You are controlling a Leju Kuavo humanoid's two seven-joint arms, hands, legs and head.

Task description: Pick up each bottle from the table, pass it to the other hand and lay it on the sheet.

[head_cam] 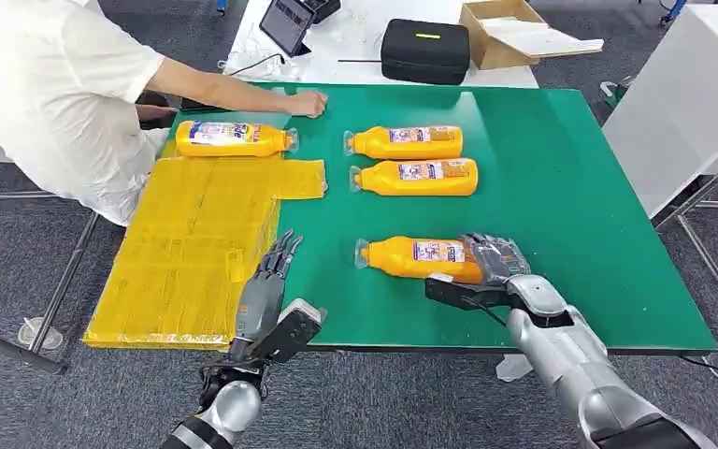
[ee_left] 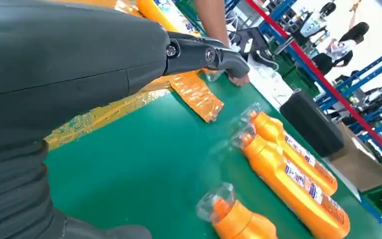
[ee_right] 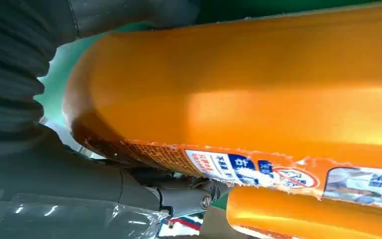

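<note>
Right hand (head_cam: 494, 257) wrapped round base of nearest orange plastic bottle (head_cam: 418, 258) lying on green table (head_cam: 570, 206), ready to lift; left hand (head_cam: 271, 271) empty, fingers straight, waiting beside yellow sheet (head_cam: 196, 243) for handover.

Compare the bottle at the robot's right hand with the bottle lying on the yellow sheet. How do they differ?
The near bottle lies on the bare green table; the far bottle rests on the yellow sheet. The near bottle has the right hand closed around its base; the far bottle is untouched, with a person's hand close by. The near bottle's cap points left, the far bottle's right. Both are orange, labelled, clear-capped and lying flat.
</note>
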